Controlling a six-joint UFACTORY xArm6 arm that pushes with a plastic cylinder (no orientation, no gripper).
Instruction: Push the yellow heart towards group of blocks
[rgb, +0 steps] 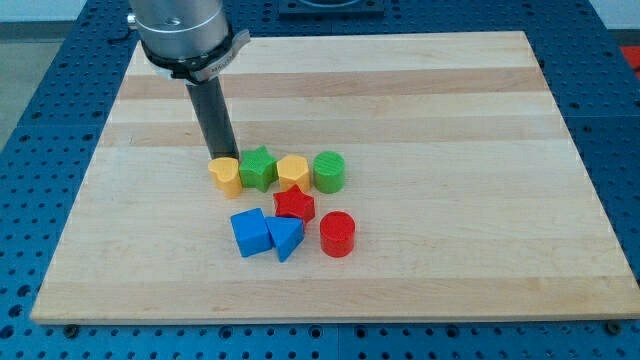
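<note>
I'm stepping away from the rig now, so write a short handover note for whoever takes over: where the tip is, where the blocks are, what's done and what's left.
My tip sits at the top edge of the yellow heart.
The heart lies at the left end of the group, against the green star.
Beside them: yellow block, green cylinder, red star, red cylinder, blue cube, blue triangle.
Done: heart has reached the group.
Left: apparently nothing.

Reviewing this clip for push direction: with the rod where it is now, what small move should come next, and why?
Probably a short nudge toward the view's right and slightly down, or none. My tip sits at the top edge of the yellow heart, which already appears to touch the green star at the left end of the group's top row, so little closing remains.
</note>
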